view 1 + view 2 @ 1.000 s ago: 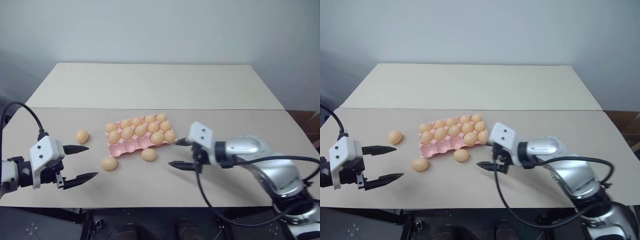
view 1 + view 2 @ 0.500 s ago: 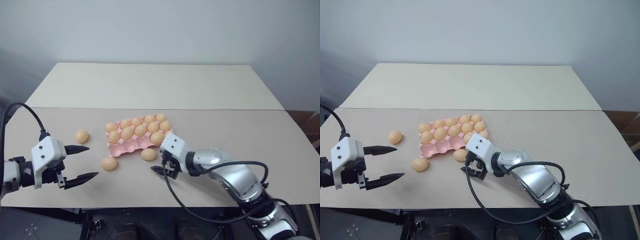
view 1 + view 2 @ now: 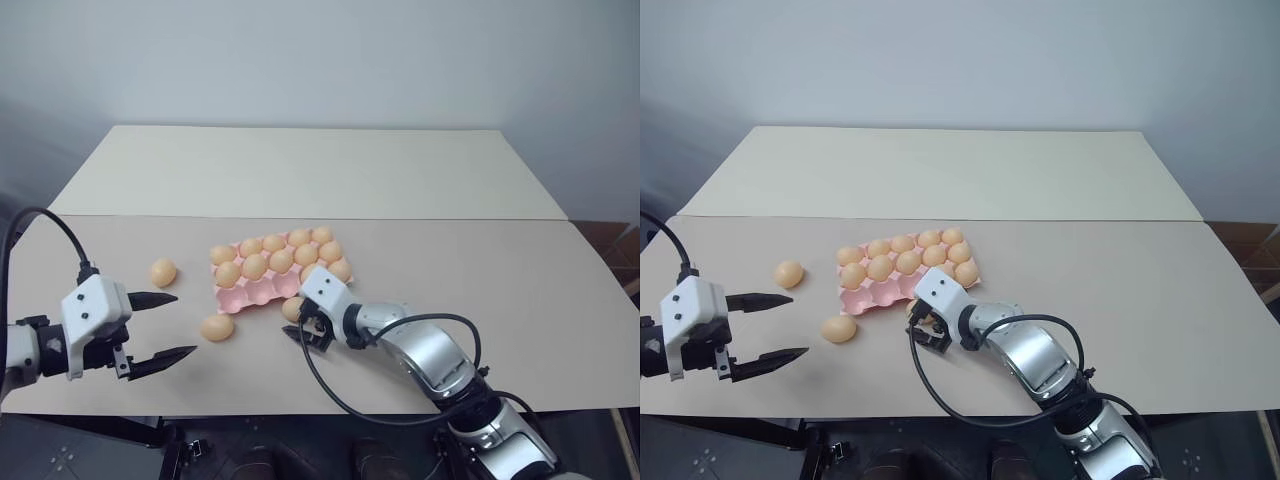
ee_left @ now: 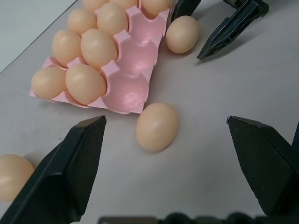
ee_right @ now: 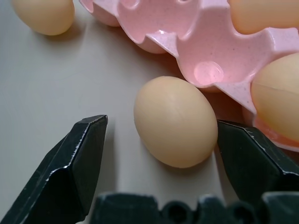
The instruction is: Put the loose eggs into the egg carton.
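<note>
While twelve cups of the egg carton [image 3: 280, 268] are filled, I count three loose eggs [image 3: 217, 327] on the bench (right tool [image 5: 161, 161] open around one, ungripped; left tool [image 3: 165, 326] open, idle).

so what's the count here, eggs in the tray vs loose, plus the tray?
Loose eggs: 3
Eggs seated in the carton: 12
Egg carton: 1
Total: 16 things, 15 of them eggs
</note>
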You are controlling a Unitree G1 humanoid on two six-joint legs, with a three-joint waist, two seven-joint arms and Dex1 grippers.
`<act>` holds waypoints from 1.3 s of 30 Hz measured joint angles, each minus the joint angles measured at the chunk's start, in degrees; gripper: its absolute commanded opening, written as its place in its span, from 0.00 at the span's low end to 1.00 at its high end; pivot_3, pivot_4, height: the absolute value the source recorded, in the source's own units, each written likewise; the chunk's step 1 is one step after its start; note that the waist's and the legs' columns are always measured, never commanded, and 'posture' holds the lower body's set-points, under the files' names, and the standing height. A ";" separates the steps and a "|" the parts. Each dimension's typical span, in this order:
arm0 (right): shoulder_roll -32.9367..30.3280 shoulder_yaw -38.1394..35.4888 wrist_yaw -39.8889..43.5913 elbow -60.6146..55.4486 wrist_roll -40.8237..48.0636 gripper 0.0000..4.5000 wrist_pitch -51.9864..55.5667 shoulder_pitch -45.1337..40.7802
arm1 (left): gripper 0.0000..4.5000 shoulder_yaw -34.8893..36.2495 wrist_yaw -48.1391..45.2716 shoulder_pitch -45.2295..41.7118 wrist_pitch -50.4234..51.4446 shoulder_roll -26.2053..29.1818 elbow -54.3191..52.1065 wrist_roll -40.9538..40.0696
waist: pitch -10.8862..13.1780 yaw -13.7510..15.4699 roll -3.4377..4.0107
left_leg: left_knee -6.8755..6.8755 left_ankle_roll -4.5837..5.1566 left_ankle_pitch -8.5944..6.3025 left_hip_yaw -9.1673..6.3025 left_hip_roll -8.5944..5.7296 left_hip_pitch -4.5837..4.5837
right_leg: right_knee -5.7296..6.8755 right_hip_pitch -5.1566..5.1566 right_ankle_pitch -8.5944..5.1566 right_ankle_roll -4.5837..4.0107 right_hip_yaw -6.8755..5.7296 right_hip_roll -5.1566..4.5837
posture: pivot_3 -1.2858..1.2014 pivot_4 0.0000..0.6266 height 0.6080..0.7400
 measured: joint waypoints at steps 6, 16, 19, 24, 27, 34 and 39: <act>-0.08 -0.13 -0.52 -0.49 -0.91 0.45 0.05 0.10 | 1.00 -0.02 0.34 -0.18 -0.01 -0.14 0.00 0.16 | 0.00 -0.01 0.00 | 0.00 0.00 0.00 0.00 0.00 0.00 | 0.00 0.00 0.00 0.00 0.00 0.00 | 0.52 0.24 1.00; -13.14 -0.53 7.41 -15.76 0.39 0.45 1.90 0.31 | 1.00 -0.05 0.43 0.26 -0.01 -0.14 0.16 0.19 | 0.00 -0.04 0.00 | 0.00 0.00 0.00 -0.02 0.00 0.01 | -0.02 0.01 0.00 0.00 -0.03 0.01 | 0.52 0.24 1.00; -14.77 -0.45 10.22 -18.55 0.14 0.45 -0.34 -6.73 | 1.00 -0.03 0.35 0.42 0.00 -0.12 0.17 0.26 | 0.01 -0.85 0.01 | 0.00 0.00 0.00 -0.02 0.01 0.09 | 0.05 0.01 0.00 0.00 0.04 0.03 | 0.52 0.24 1.00; -16.26 5.20 12.78 -12.27 -7.37 0.45 -11.89 -14.04 | 1.00 -0.26 1.01 1.15 0.13 -0.75 -0.24 0.22 | -0.02 -0.99 -0.04 | -0.01 0.00 0.00 -0.02 0.00 0.07 | -0.04 0.05 0.00 -0.01 -0.02 0.00 | 0.52 0.24 1.00; -15.06 8.62 13.74 -4.70 -12.01 0.45 -19.84 -15.19 | 1.00 -0.10 1.36 2.30 0.25 -1.04 -1.01 0.20 | -0.03 -0.99 -0.05 | -0.01 0.00 0.00 -0.02 0.00 0.00 | -0.01 -0.02 0.00 -0.01 -0.01 0.00 | 0.52 0.24 1.00; -9.95 10.41 14.39 8.11 -18.60 0.45 -31.54 -17.33 | 1.00 2.41 1.54 5.77 0.32 -1.69 -2.10 0.20 | -0.03 -1.21 -0.05 | -0.01 0.00 0.00 -0.03 0.01 0.02 | 0.03 -0.02 0.00 -0.02 -0.01 0.00 | 0.52 0.24 1.00; -7.77 10.38 15.38 12.82 -20.90 0.51 -35.22 -18.31 | 1.00 3.62 1.66 6.51 0.38 -1.72 -2.81 0.18 | -0.03 -1.19 -0.04 | -0.01 0.00 0.00 -0.04 0.01 0.03 | 0.03 0.00 0.00 -0.02 -0.02 -0.01 | 0.52 0.24 1.00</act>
